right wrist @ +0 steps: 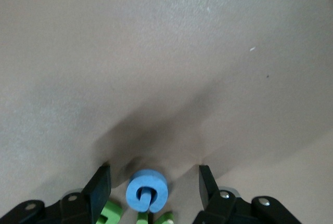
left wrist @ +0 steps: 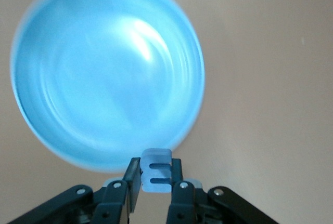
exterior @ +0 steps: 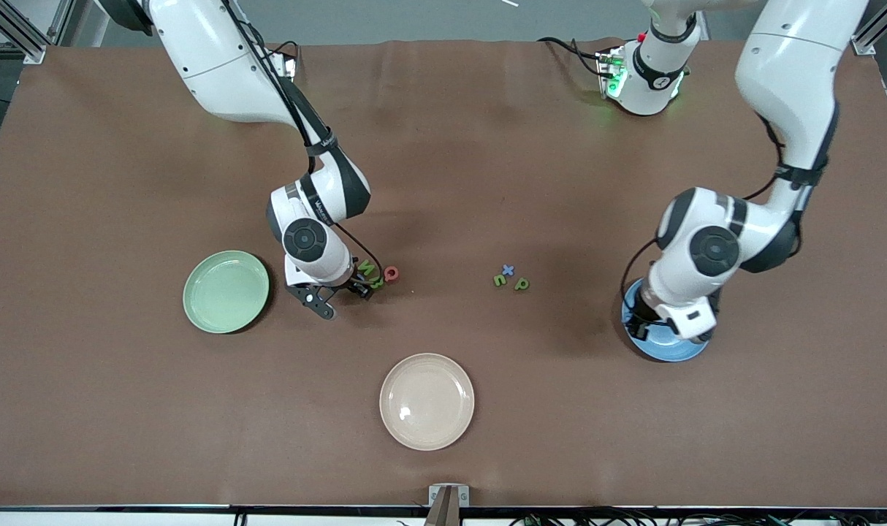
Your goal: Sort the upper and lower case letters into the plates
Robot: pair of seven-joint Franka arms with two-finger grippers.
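Two left gripper (left wrist: 155,182) fingers clamp a pale blue foam letter E (left wrist: 156,172) over the glossy mid-blue round plate (left wrist: 104,73). Right gripper (right wrist: 154,182) fingers apart, straddling a blue foam letter (right wrist: 148,190) beside the pale mint-green plate (exterior: 226,291).

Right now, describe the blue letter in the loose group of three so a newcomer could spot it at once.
On the brown table, look between the right gripper, open over letters beside the green plate, and the left gripper, shut on a pale letter over the blue plate. Three letters lie there; the blue letter is cross-shaped, its two neighbours green.
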